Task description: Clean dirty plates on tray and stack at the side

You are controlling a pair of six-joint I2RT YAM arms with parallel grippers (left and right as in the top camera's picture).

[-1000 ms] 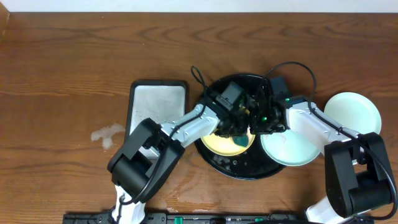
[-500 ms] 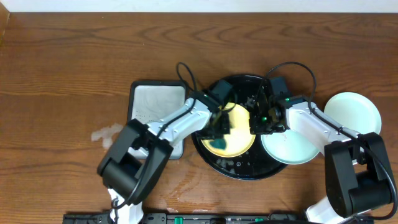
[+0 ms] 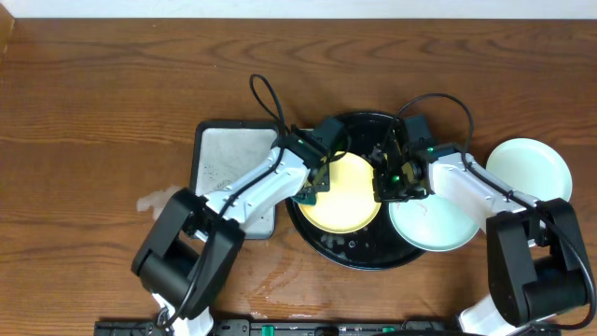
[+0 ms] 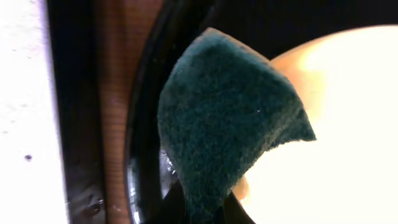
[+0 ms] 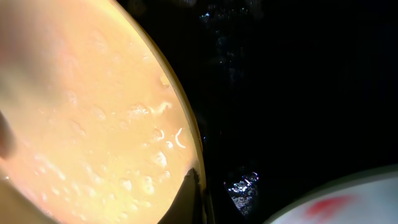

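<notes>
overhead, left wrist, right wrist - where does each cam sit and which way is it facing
Overhead: fixed above the table, looking straight down; both arms show, meeting over the black tray.
Left wrist: on the left arm, looking down past the left gripper at the green pad it pinches, by the tray's rim.
Right wrist: on the right arm, close on the wet yellow plate; one fingertip shows at its rim.
Shared: both wrist views show the yellow plate and the tray.
</notes>
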